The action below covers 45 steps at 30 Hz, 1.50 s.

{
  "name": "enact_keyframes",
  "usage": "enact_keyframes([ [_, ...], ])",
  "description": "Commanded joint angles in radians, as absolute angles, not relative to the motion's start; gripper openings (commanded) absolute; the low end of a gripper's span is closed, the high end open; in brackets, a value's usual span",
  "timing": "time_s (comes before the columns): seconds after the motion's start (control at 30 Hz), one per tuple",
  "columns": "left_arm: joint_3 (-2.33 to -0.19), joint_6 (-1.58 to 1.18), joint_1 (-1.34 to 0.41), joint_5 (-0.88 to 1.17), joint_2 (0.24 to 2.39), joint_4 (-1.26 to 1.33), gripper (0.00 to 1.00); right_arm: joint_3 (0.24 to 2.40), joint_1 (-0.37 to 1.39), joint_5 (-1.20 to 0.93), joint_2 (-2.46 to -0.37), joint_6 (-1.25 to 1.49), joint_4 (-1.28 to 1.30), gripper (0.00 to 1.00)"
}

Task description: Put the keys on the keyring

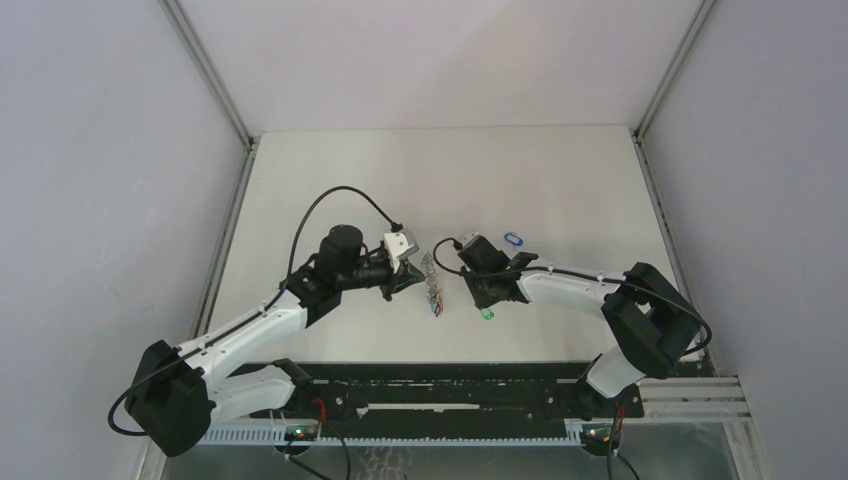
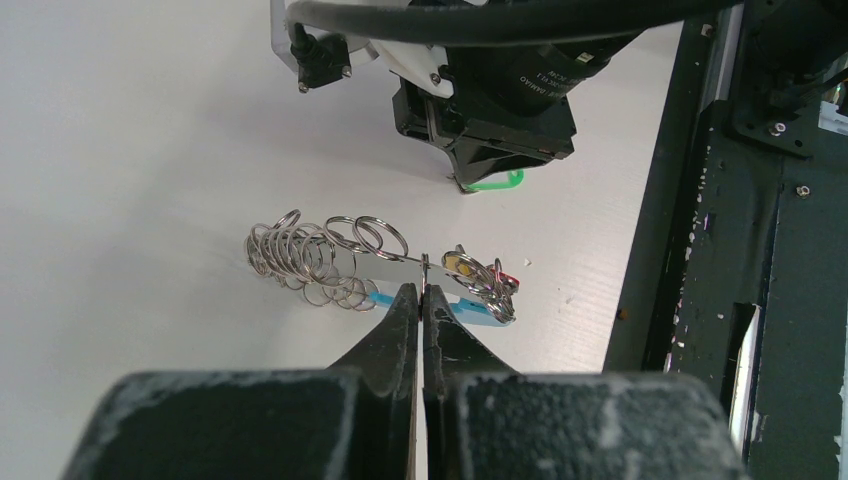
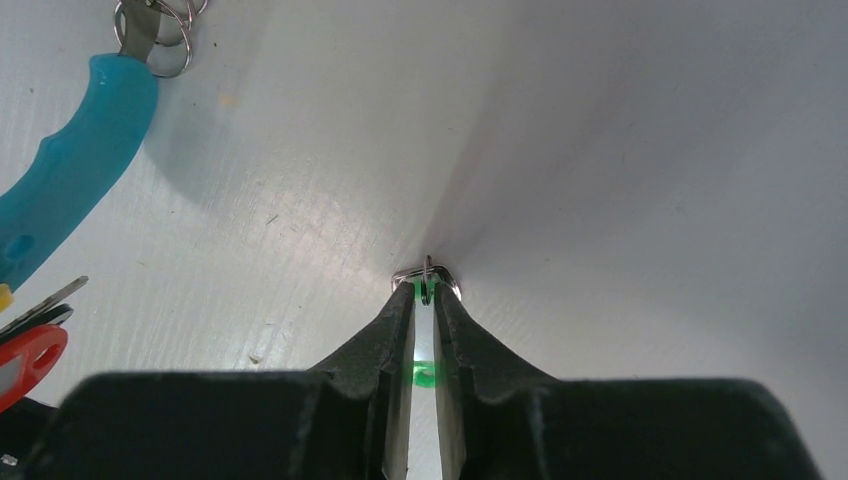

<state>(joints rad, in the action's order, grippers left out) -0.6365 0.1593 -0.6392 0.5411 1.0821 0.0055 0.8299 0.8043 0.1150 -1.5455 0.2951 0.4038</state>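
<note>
We find the left pincer [image 2: 424,300] closed narrow on the wire of the keyring [image 1: 432,285], a large thin grey metal hoop with a light-blue plastic sleeve [image 3: 70,160] and a fringe of small silver links [image 2: 300,262]. The grip sits mid-wire, with links on both sides of the fingers. A red plastic tag [image 3: 25,360] already hangs at the sleeve end. The right pincer [image 3: 426,295] is drawn narrow on the green key [image 2: 497,183], a tiny key with a green plastic tag. The key's small silver split ring is caught between its fingers and stands just past the tips, low over the white table [image 1: 560,180]. From the right pincer the hoop lies ahead and to the left, near but apart, between the two pincers. The hoop's long axis runs from near to far across the line joining them. We judge that the coming move turns on bringing the split ring to the hoop's free wire, and that it falls to the right arm, the left one serving as holder. A small blue tag [image 1: 514,239] lies on the table beyond the right pincer, unheld.
</note>
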Motion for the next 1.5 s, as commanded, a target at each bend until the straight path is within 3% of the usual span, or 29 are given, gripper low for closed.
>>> enact_keyframes([
  [0.0, -0.68, 0.154, -0.641, 0.544, 1.075, 0.042, 0.0, 0.87, 0.815, 0.143, -1.552, 0.302, 0.405, 0.11],
  [0.5, -0.68, 0.155, -0.641, 0.547, 1.077, 0.043, 0.0, 0.871, 0.822, 0.141, -1.55, 0.277, 0.41, 0.0],
  [0.87, -0.685, 0.187, -0.641, 0.574, 1.074, 0.022, 0.0, 0.815, 0.822, 0.0, -1.306, 0.007, 0.358, 0.0],
  [1.23, -0.686, 0.261, -0.641, 0.675, 1.088, -0.002, 0.0, 0.702, 0.769, -0.301, -1.025, -0.3, 0.233, 0.0],
  [1.47, -0.7, 0.322, -0.645, 0.75, 1.109, -0.038, 0.0, 0.696, 0.759, -0.498, -0.996, -0.458, 0.172, 0.0],
])
